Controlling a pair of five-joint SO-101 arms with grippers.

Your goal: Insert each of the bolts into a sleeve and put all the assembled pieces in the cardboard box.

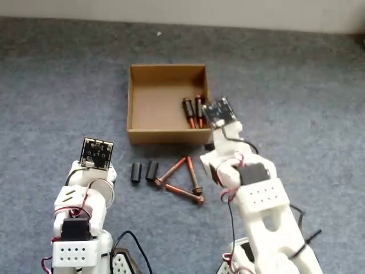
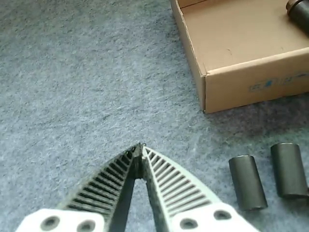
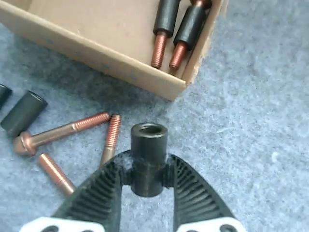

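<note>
R gripper (image 3: 145,163) jaws clamp sleeve (image 3: 148,142), axis in line with jaws, bore facing outward. Loose bolts (image 3: 63,131) lie just beside, between it and L gripper (image 2: 141,149); L jaws closed, empty.

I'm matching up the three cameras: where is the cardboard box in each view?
High view: cardboard box central, slightly above the middle.
Left wrist view: cardboard box corner beyond the shut left gripper.
Right wrist view: cardboard box wall beyond the right gripper clamping a sleeve.
Shared landmark: two loose sleeves before the near wall.
</note>
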